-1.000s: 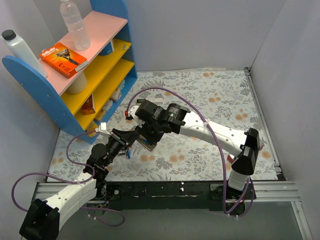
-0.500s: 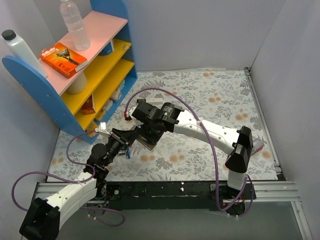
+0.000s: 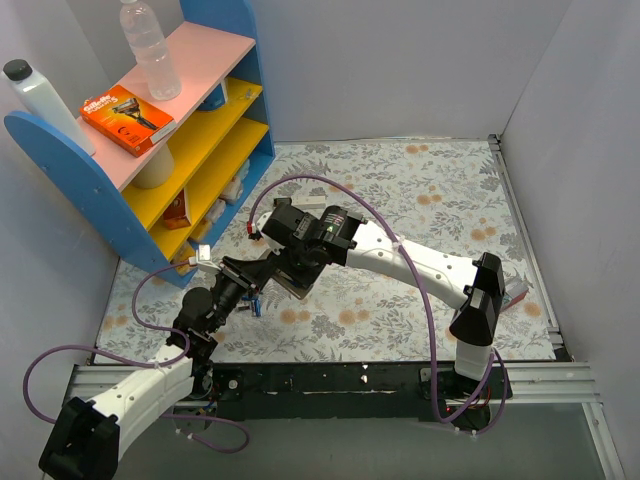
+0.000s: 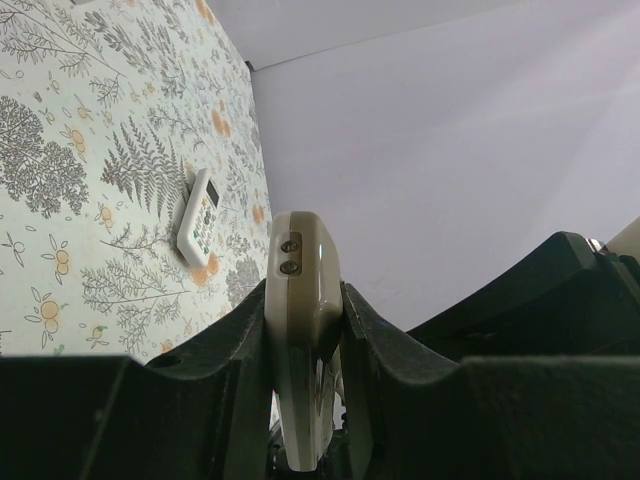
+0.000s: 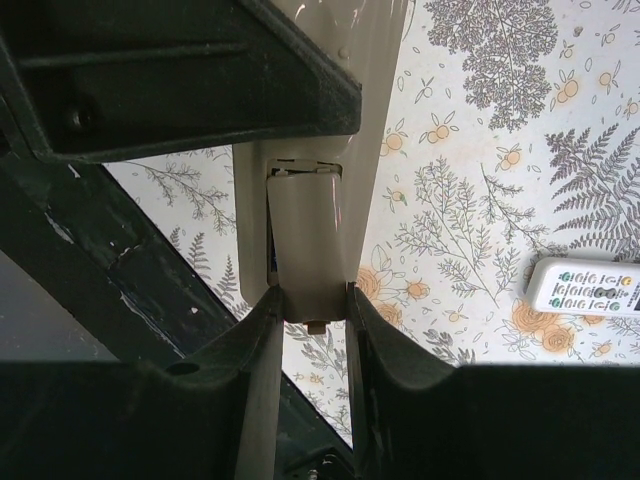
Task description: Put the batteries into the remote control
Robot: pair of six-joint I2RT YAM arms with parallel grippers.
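Clamping the remote control (image 4: 300, 260) edge-on in the tightly closed left gripper (image 4: 305, 310), raised toward the worktop's (image 3: 400, 180) left edge; pinching its battery cover with the narrowed right gripper (image 5: 312, 305), seemingly lifting it off the back.

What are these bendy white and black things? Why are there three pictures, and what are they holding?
They are two robot arms, fixed at the near edge of a table with a flowery cloth. One picture looks down from a camera above. In it the left arm comes in from the bottom left and the right arm from the bottom right. A blue shelf stands in the corner.

The other two pictures come from small cameras on the wrists, so you see each arm's own black fingers up close. The left fingers are shut on a pale remote control, held up off the table. The right fingers pinch its battery cover. A second remote lies flat on the cloth.
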